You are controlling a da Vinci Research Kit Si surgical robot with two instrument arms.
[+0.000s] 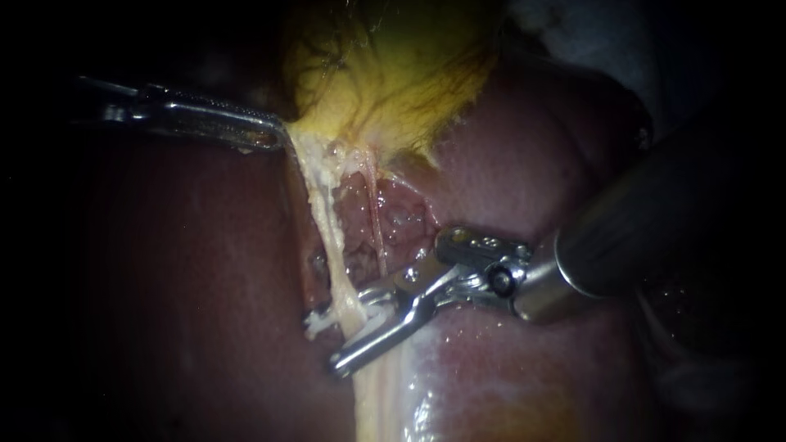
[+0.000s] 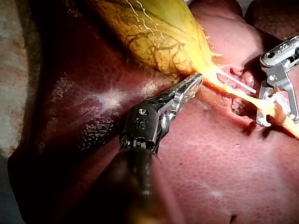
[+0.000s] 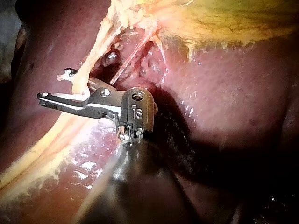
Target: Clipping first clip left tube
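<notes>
Entering from 3 o'clock in the endoscope view, the right instrument (image 1: pixel 332 342) carries a thick dark shaft, a shiny hinged wrist and two slim steel jaws. They stand parted, one on each side of the left tube (image 1: pixel 323 221), a pale, stringy, wet cord running from 12 toward 6 o'clock. A thinner pinkish tube (image 1: pixel 378 221) lies just beside it, toward 3 o'clock. At 9 o'clock the left instrument (image 1: pixel 278 135) has its jaws clamped on the neck of the gallbladder (image 1: pixel 393 74), a yellow, veined sac at 12 o'clock. Glossy red-brown liver (image 1: pixel 205 270) fills the surround.

Seen from the left wrist camera, the left instrument (image 2: pixel 195 81) shows ridged metal jaws pinching the gallbladder (image 2: pixel 154 32) where it narrows into the left tube (image 2: pixel 238 93). Beyond them, the right instrument (image 2: pixel 278 119) straddles that cord, its jaws apart, above the mottled liver (image 2: pixel 224 154).

Seen from the right wrist camera, the right instrument (image 3: pixel 57 85) has its jaws spread, and the frayed left tube (image 3: pixel 96 56) passes between them. Ahead sits the gallbladder (image 3: pixel 233 18); wet liver (image 3: pixel 224 84) lies beside the shaft.
</notes>
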